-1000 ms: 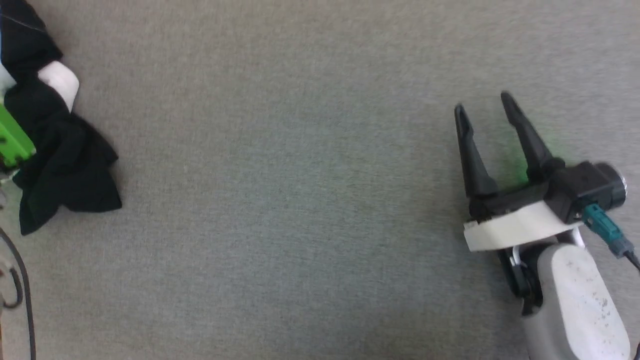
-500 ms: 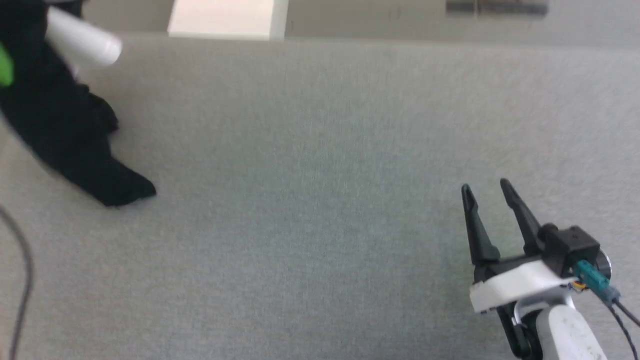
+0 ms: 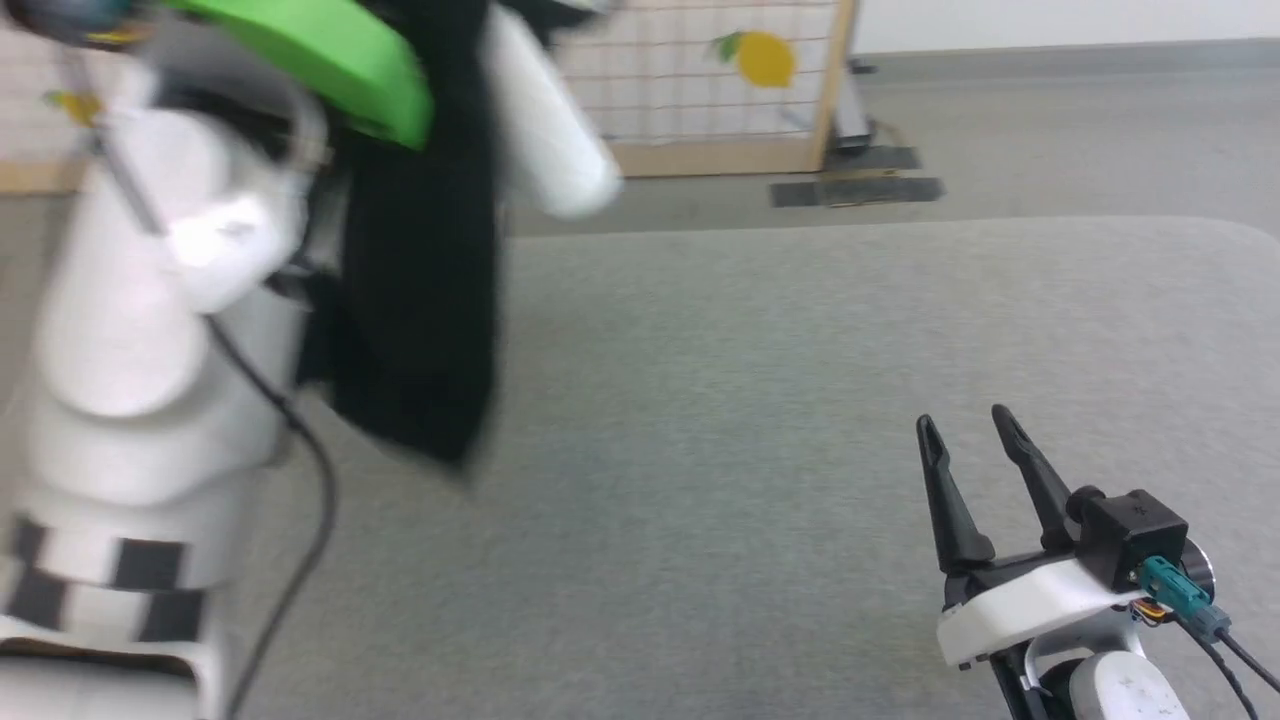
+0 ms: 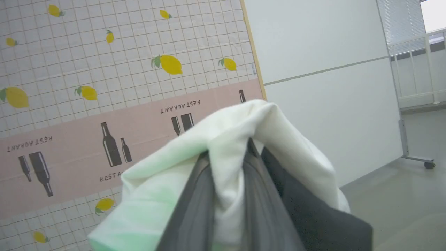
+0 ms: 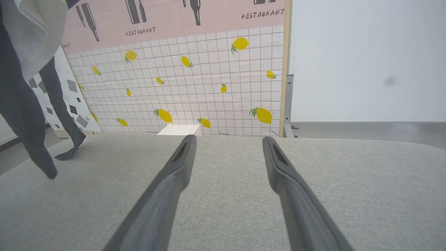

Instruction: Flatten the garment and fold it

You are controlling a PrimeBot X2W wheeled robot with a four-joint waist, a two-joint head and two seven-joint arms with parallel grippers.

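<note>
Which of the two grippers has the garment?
The left gripper, shut on bunched white cloth of the garment; the right gripper stands open and empty.

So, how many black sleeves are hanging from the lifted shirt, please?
2, both at the right wrist view's left edge: the nearer sleeve and, just right of it, the thinner sleeve. More fabric may be hidden.

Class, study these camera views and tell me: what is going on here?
The robot's left end effector is shut on the garment, holding it bunched up above the grey table, with black sleeves dangling. The right end effector hovers open over the table, holding nothing. Flattening and folding are not yet done.
</note>
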